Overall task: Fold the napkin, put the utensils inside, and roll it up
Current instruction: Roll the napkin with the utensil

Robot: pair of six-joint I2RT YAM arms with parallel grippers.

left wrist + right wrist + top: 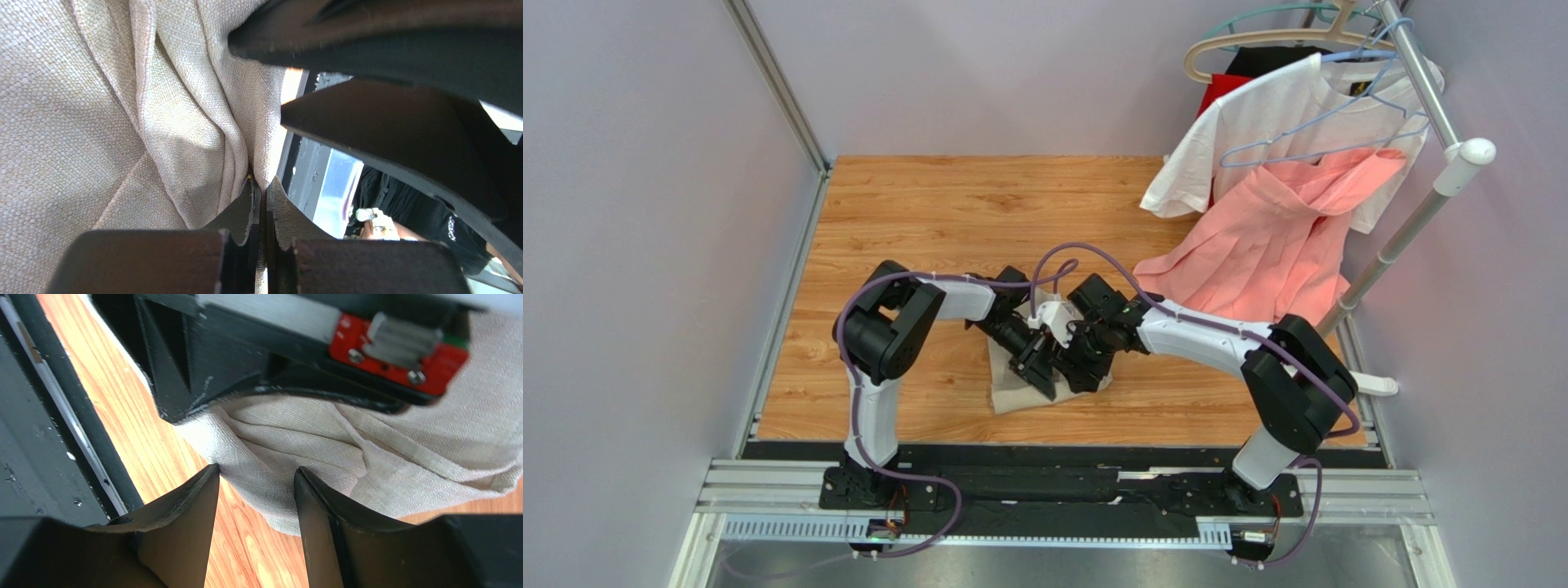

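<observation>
Beige napkin [1011, 390] crumpled in a heap on the wooden table [891, 221], close to the near edge, midway between left and right, directly beneath both grippers. Left gripper [262, 191] pinched almost fully together on a raised fold of the cloth, creases fanning away from the tips. Right gripper [255, 496] with fingers parted, straddling the cloth's rounded edge without squeezing it; black housing of the left arm just beyond, over the cloth. At the far right, well apart, a white T-shirt [1247, 135] and a salmon-pink garment [1271, 245] hanging from a rack [1404, 233].
</observation>
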